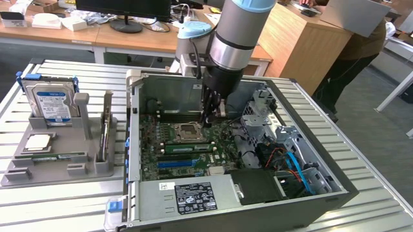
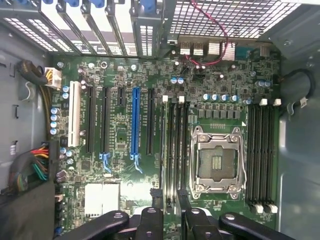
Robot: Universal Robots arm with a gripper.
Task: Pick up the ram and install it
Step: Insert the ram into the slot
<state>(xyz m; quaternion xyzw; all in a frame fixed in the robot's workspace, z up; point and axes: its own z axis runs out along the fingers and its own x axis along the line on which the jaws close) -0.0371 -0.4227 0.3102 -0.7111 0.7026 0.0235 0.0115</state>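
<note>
A green ram stick (image 1: 190, 147) with dark chips stands in a motherboard slot just in front of the empty processor socket (image 1: 188, 130) inside the open computer case (image 1: 322, 193). My gripper (image 1: 216, 117) hangs inside the case, above the board and a little behind and to the exterior view's right of that stick, not touching it. In the wrist view the two dark fingers (image 2: 156, 205) stand apart with nothing between them; my gripper (image 2: 169, 204) is open over the black memory slots (image 2: 175, 150) beside the socket (image 2: 217, 160).
A grey parts holder (image 1: 84, 169) stands at the exterior view's left with a blue-labelled hard drive (image 1: 50, 104), a square silver processor chip (image 1: 37, 141) and a thin upright board (image 1: 105, 128). The power supply (image 1: 190, 195) and cables (image 1: 293, 162) crowd the case's front. A person (image 1: 358, 53) stands at the back right.
</note>
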